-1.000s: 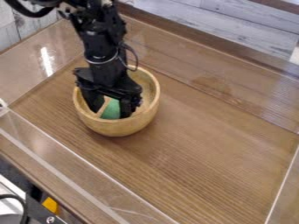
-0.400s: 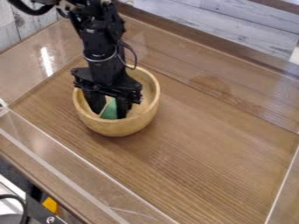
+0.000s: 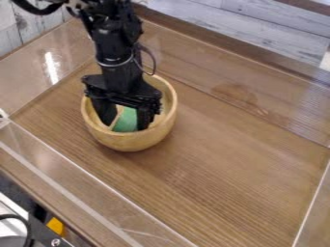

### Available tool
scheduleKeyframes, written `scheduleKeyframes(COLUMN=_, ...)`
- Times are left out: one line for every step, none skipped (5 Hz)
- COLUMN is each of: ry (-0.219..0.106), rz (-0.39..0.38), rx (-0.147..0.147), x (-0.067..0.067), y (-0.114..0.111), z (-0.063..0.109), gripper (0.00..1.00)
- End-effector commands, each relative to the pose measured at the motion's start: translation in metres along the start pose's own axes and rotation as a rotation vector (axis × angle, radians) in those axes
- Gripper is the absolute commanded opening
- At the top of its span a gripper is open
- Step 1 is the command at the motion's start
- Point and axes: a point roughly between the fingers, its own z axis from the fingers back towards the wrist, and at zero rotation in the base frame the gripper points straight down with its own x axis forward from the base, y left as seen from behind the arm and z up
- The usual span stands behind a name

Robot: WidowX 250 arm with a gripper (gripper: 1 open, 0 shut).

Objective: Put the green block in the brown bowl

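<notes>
The brown bowl [image 3: 145,134] sits left of centre on the wooden table. The green block [image 3: 126,120] lies inside its hollow, leaning against the near wall, only partly visible. My black gripper [image 3: 125,108] points straight down over the bowl with its fingers spread on either side of the block. The jaws stand open, and the block rests in the bowl between them, not gripped.
The wooden table [image 3: 233,145] is ringed by clear plastic walls [image 3: 77,188]. A pale plank wall [image 3: 245,24] runs along the back. The arm rises from the bowl toward the upper left.
The gripper has shifted slightly, and a little more of the green block shows between its fingers. The bowl has stayed in place.
</notes>
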Motion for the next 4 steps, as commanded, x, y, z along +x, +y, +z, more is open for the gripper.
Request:
scheduleKeyframes(ry=-0.057, rz=0.028, rx=-0.008, x=0.009, y=-0.009, z=0.015, gripper=1.0)
scheduleKeyframes(ry=-0.056, rz=0.045, rx=-0.011, x=0.008, y=-0.015, z=0.016, gripper=1.0)
scheduleKeyframes(ry=-0.053, rz=0.014, rx=-0.018, x=0.008, y=-0.023, z=0.016, gripper=1.0)
scheduleKeyframes(ry=-0.049, rz=-0.016, rx=-0.023, x=0.008, y=-0.029, z=0.016, gripper=1.0)
